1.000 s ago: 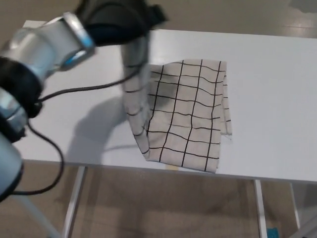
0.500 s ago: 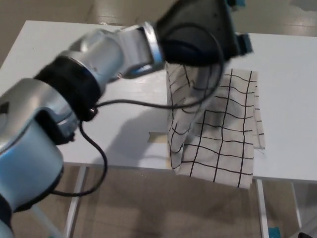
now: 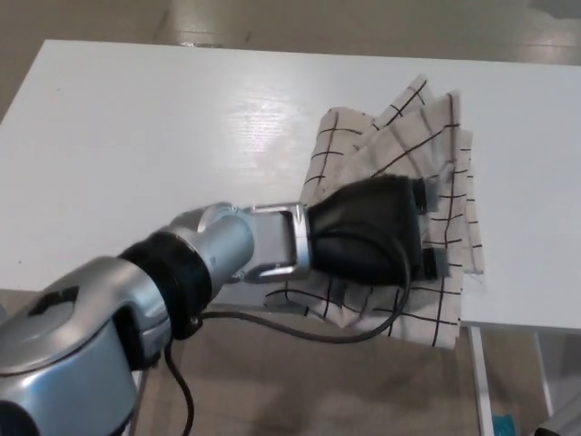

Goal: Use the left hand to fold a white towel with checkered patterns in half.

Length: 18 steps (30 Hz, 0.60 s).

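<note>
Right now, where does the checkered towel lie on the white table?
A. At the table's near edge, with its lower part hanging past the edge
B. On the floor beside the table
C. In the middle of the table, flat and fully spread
A: the checkered towel lies bunched at the white table's near edge, under the left hand, its lower corner past the edge.
</note>
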{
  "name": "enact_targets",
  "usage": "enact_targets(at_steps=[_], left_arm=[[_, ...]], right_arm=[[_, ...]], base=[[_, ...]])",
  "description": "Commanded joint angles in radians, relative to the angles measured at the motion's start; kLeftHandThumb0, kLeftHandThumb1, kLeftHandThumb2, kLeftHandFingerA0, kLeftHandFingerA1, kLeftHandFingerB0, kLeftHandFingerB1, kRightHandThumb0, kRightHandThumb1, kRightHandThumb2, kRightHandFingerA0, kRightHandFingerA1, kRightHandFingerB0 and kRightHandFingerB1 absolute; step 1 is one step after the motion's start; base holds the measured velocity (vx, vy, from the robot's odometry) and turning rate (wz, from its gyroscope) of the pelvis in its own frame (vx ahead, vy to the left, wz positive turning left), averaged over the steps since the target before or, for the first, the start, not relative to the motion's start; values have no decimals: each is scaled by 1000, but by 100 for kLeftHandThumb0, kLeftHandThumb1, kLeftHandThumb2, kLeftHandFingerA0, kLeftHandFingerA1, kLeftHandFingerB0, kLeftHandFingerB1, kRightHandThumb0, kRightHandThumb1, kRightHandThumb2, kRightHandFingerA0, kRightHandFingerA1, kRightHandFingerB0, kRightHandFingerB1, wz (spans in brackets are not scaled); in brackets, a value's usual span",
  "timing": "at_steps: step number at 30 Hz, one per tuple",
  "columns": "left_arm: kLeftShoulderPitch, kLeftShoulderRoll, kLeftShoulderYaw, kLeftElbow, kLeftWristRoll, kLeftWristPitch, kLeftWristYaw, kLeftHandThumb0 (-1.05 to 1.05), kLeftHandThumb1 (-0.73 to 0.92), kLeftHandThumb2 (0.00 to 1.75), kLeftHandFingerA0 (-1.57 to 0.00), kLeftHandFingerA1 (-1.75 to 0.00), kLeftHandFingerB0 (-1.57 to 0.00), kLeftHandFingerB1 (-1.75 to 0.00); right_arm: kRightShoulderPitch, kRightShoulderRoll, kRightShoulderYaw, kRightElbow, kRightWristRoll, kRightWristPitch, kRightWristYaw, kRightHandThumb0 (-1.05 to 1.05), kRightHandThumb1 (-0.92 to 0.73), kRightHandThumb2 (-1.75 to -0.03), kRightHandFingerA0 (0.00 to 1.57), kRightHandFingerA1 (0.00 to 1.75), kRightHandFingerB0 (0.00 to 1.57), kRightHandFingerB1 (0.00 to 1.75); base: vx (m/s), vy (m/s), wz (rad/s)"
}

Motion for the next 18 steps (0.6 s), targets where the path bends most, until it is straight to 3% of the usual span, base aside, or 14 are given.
enact_targets(at_steps=[1,2,3,18], left_arm=[[159,-57,125,-78,-244,193,-889,-84,45,90,0,0,0,-13],[158,-55,130,-80,-252,188,-899,-84,45,90,0,0,0,-13],[158,-56,139,-88,-264,190,-922,-99,54,66,0,0,0,-19],[155,-51,267,-180,-381,199,-1011,-100,57,66,0,0,0,-16]], right_arm=[[-9,-20,1,-2,-10,20,3,-24,-71,-60,51,52,50,52],[-10,-20,1,-1,-13,19,0,-24,-71,-60,51,52,50,52],[-11,-19,3,-1,-18,24,-4,-24,-71,-60,51,52,50,52],[6,-27,10,4,-42,12,-1,-24,-70,-60,52,51,50,52]], base=[[0,0,0],[0,0,0],[0,0,0],[0,0,0]])
